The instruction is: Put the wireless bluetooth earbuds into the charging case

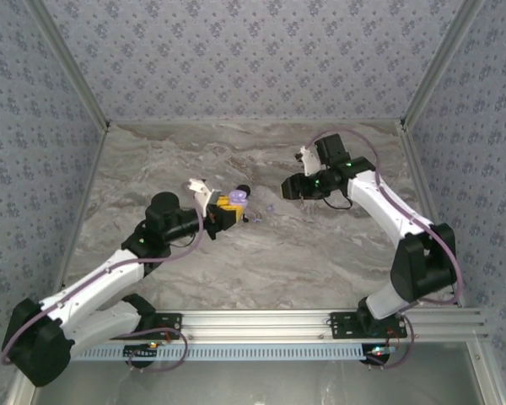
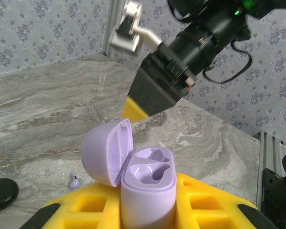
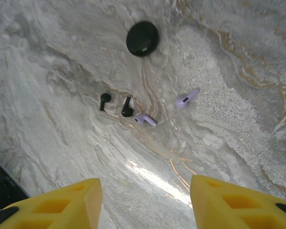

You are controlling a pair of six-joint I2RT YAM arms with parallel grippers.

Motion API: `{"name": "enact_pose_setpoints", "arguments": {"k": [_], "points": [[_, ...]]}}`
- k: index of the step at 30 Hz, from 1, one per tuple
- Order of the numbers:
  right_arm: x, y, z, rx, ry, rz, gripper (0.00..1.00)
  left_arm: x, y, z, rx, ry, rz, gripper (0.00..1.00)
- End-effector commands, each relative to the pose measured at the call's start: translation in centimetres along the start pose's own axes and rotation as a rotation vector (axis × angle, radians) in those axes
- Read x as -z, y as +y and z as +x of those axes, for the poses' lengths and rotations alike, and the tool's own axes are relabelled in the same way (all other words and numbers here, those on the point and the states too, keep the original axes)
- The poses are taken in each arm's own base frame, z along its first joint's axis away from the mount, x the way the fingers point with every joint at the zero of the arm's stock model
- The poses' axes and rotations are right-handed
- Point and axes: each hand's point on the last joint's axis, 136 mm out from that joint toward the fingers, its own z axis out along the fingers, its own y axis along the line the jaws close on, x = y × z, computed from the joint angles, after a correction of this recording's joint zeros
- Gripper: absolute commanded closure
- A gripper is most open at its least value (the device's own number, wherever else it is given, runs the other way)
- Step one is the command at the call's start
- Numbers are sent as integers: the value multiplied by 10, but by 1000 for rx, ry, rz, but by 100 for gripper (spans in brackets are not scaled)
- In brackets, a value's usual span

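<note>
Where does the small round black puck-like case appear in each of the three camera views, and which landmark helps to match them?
Top external: the small round black case lies at mid-table, just beyond the open lilac case in the left gripper.
Left wrist: the case at the bottom left corner.
Right wrist: the case at top centre.
Shared landmark: a small lilac earbud on the grey marbled table near it.

Setting: robot test cell, laboratory type. Marble-patterned tabletop (image 1: 261, 261) was boxed by floral-wallpapered panels (image 1: 236, 51); an aluminium rail (image 1: 261, 319) carried two arm bases (image 1: 354, 323) at the near edge.
</note>
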Motion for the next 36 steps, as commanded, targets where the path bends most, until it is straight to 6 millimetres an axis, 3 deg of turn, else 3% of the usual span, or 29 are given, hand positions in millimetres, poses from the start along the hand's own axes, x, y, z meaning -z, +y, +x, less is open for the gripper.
{"name": "enact_pose_setpoints", "arguments": {"k": [1,6,11,15,19,36], "points": [[-14,8,-5,33,32,-21,49,11,8,7,25,14,-67,75],[-45,13,-6,52,96,-32,54,22,12,13,31,22,-110,75],[-73,5,-4,66,155,13,57,25,14,17,39,28,-127,75],[-92,-5,-3,74,201,42,70,27,14,19,41,25,-130,75],[-107,-13,-4,75,235,57,76,27,18,21,48,24,-150,75],[-146,-45,-12,56,309,136,85,29,20,24,63,20,-164,75]]}}
